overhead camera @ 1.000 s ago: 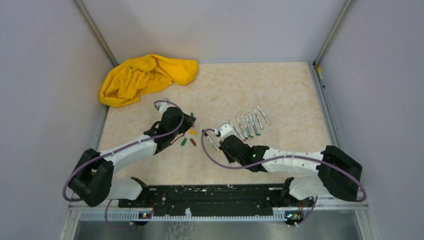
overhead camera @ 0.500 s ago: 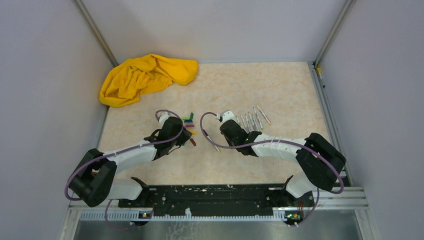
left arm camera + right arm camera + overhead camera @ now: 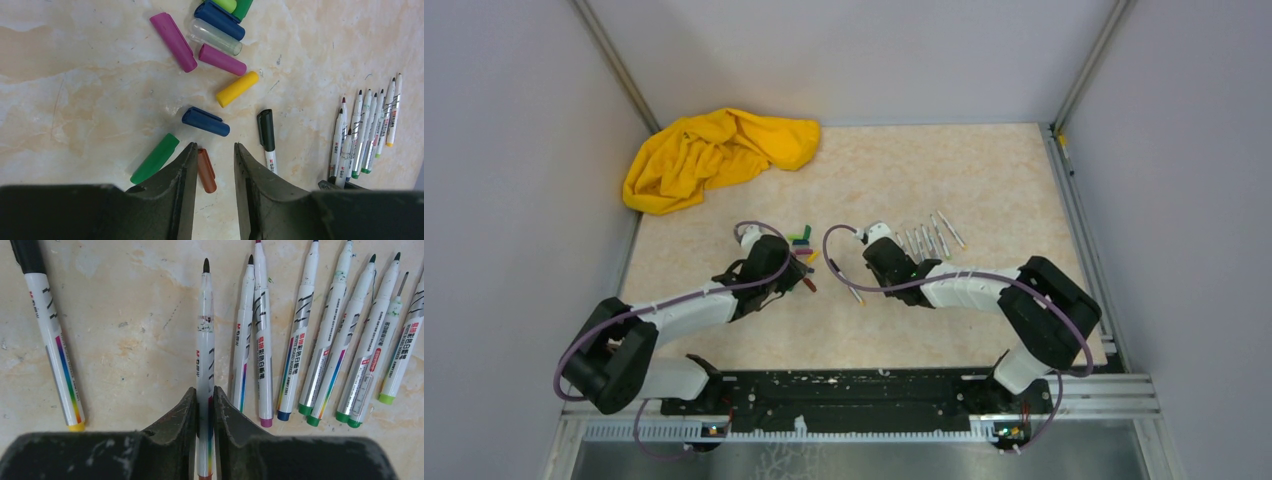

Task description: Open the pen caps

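Several loose pen caps lie on the table in the left wrist view: green (image 3: 155,157), brown-red (image 3: 206,170), dark blue (image 3: 205,121), yellow (image 3: 237,89), purple (image 3: 222,60) and magenta (image 3: 173,35). My left gripper (image 3: 215,146) hangs open over them, holding nothing. The brown-red cap rests on the table just inside its left finger. My right gripper (image 3: 204,392) is shut on an uncapped pen (image 3: 205,330), held low beside a row of uncapped pens (image 3: 320,345). One pen (image 3: 55,345) to the left still wears its black cap (image 3: 27,255). From above, both grippers (image 3: 796,268) (image 3: 892,250) sit mid-table.
A crumpled yellow cloth (image 3: 714,155) lies at the back left corner. Grey walls close in the table (image 3: 984,170) on the left, right and back. The black-capped pen (image 3: 854,290) lies between the two arms.
The right arm moved away from the near edge. The left gripper went to the cap pile and opened. The right gripper carried its pen next to the pen row.
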`<state>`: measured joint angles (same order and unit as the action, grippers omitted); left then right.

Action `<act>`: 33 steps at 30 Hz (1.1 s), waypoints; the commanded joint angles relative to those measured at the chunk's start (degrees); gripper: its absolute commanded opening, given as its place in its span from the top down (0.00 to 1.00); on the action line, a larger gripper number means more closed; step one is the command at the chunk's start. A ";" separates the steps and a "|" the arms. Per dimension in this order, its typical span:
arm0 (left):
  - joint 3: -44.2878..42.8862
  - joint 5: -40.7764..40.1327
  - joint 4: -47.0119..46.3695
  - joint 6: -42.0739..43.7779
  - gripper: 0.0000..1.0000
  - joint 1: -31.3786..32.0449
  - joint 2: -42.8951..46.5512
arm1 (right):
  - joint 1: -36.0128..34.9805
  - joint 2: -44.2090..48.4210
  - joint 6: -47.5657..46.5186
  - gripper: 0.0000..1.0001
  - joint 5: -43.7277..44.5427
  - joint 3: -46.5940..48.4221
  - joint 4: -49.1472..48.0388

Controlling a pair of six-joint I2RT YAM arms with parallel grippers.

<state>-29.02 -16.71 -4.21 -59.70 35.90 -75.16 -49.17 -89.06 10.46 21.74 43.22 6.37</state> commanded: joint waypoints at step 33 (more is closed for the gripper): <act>6.63 1.56 -4.27 -1.25 0.16 0.14 14.82 | -7.53 -1.55 -5.32 0.54 -8.36 10.14 0.01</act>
<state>-23.29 -15.66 -6.28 -59.99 35.90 -62.33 -55.75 -87.83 5.43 15.64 50.78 7.53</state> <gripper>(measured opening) 0.844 0.455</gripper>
